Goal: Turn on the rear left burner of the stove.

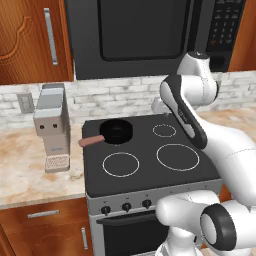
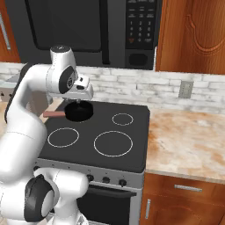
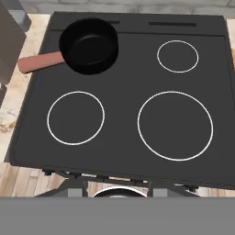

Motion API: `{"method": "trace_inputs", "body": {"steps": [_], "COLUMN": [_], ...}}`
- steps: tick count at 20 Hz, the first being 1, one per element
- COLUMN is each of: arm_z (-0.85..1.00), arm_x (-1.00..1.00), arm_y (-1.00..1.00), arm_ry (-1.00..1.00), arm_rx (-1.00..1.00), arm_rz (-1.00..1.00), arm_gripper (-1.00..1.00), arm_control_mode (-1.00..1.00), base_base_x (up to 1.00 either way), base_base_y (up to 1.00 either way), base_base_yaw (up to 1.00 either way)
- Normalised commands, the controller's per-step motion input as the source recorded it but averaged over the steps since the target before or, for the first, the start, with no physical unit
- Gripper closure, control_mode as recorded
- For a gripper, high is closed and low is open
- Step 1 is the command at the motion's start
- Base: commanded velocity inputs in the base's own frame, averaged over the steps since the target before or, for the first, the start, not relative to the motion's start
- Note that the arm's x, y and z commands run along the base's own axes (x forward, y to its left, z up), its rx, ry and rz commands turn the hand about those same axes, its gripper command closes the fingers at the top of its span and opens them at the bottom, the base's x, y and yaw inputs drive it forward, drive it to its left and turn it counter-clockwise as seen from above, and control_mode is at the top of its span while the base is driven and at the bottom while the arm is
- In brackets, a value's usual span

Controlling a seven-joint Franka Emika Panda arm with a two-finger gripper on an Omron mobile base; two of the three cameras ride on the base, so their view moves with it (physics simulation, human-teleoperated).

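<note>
I see a black saucepan (image 3: 90, 45) covering the stove's (image 1: 150, 172) far-left zone, coffee machine (image 1: 52, 127) left; jaws' state unclear.

My arm rises from the base, its lower link leaning back and upward, then bends sharply at the elbow low down so the forearm comes forward and up. The wrist is turned so the hand points almost straight down, its camera looking down from well above. The gripper (image 2: 78, 102) hangs below the wrist, seen small and partly hidden in the right base view. I cannot tell from here whether the fingers are parted or closed.
</note>
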Motion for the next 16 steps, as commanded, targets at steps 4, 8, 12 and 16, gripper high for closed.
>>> {"method": "trace_inputs", "body": {"steps": [4, 8, 12, 16], "arm_z": [0.00, 0.00, 0.00, 0.00], "arm_x": [0.00, 0.00, 0.00, 0.00], "arm_y": [0.00, 0.00, 0.00, 0.00], "arm_ry": [0.00, 0.00, 0.00, 0.00], "arm_rx": [0.00, 0.00, 0.00, 0.00], "arm_rz": [0.00, 0.00, 0.00, 0.00], "arm_gripper": [-1.00, -1.00, -1.00, -1.00], "arm_control_mode": [1.00, 1.00, 1.00, 1.00], "base_base_x": [0.00, -0.01, -0.14, -0.21], "base_base_y": [0.00, -0.10, -0.57, -0.73], "base_base_yaw": [0.00, 0.00, 0.00, 0.00]}}
